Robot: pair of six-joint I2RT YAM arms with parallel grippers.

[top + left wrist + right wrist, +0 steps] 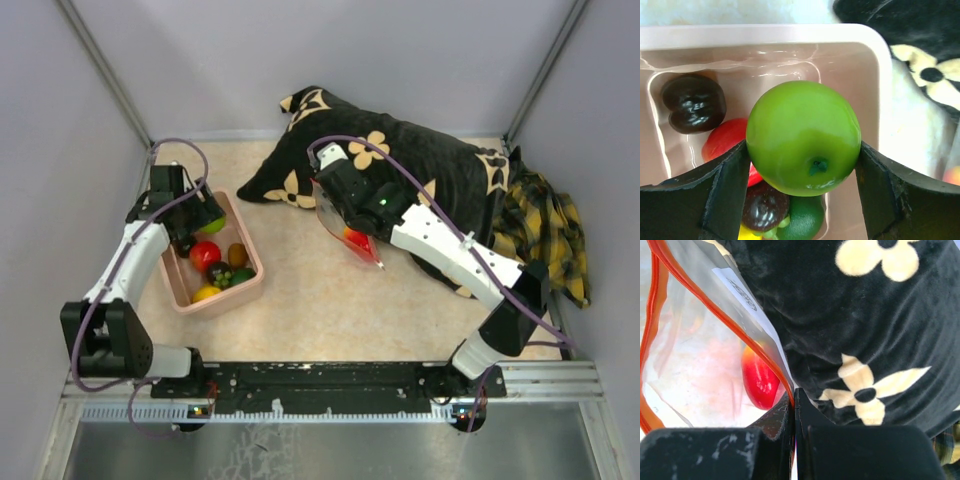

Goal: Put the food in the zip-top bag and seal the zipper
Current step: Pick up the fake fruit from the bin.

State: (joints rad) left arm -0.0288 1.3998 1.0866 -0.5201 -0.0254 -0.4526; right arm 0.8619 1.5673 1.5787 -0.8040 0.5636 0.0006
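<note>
Left gripper (802, 167) is clamped on a green apple (802, 135), one black finger on each flank, stem end towards the camera. It holds the apple over the pink tub (880, 65), which lies left of centre in the top view. Below it in the tub lie more food: a dark purple piece (692, 102) at the left of the wrist view, a red one (722, 142) partly hidden by the apple, and others at the lower edge.

Right gripper (794, 400) is pinched tight on the edge of the bag (690, 355), at the middle of the top view against the black pillow (865, 315). The zipper (655, 290) runs as an orange line round a gaping mouth, so the bag is unsealed. One red piece (760, 380) already sits inside, low in the wrist view, near the fingertips.

The step in hand looks like the transfer: fruit picked, not yet delivered. The next move calls for carrying the apple rightwards across the top view to the bag and lining it up with the mouth before letting go. The opening is floppy and held on one side only, so the approach should come in between the two orange strips, not onto them. Sealing waits until the tub's pieces are moved.
</note>
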